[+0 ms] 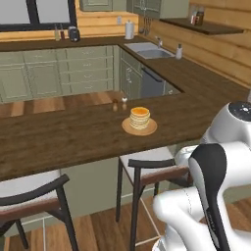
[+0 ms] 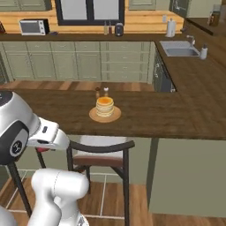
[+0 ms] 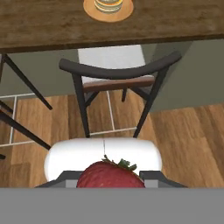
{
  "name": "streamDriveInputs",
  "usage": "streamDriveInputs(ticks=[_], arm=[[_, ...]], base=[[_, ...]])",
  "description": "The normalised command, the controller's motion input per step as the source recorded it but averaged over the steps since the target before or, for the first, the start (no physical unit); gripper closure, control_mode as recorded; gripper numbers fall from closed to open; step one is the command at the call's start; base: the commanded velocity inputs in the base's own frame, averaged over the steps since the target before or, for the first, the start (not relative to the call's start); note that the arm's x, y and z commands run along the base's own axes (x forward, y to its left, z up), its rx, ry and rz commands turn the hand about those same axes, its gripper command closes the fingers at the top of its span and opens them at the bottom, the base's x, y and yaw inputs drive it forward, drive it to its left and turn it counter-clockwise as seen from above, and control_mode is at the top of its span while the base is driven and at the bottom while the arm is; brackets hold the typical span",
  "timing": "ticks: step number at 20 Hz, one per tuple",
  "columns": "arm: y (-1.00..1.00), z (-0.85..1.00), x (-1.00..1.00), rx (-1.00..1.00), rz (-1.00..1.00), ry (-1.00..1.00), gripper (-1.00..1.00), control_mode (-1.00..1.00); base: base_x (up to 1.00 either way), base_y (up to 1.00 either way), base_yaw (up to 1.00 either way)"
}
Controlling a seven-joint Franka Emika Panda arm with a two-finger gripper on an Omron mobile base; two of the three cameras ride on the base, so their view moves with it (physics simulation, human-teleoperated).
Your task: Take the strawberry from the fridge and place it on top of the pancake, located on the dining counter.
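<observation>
The strawberry [image 3: 110,175], red with a green leafy top, fills the bottom middle of the hand view, held in my gripper [image 3: 109,181], which is shut on it. In the right base view a speck of red shows under the hand [image 2: 42,149], low and in front of the dining counter [image 2: 154,115]. The pancake [image 1: 139,116] [image 2: 105,106] [image 3: 108,5] is a golden stack on a round wooden plate [image 1: 128,129], on the dark wooden dining counter [image 1: 63,137] ahead of and above the gripper. The fridge is out of view.
A black-framed, white-seated stool [image 3: 114,72] [image 2: 102,149] [image 1: 147,166] stands between the gripper and the counter edge. Another stool [image 1: 29,196] is to the left. Small shakers [image 2: 101,92] stand behind the plate. Green cabinets and a sink [image 2: 178,49] lie beyond.
</observation>
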Motion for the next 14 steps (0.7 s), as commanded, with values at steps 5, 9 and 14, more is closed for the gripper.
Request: streamDriveInputs(ticks=[5,9,14], arm=[[0.0,0.0,0.0,0.0,0.0,0.0,1.0,1.0],[0.0,0.0,0.0,0.0,0.0,0.0,1.0,1.0],[0.0,0.0,0.0,0.0,0.0,0.0,1.0,1.0]], base=[[0.76,-0.22,0.18],[0.37,-0.4,0.06],[0.21,-0.44,0.0]])
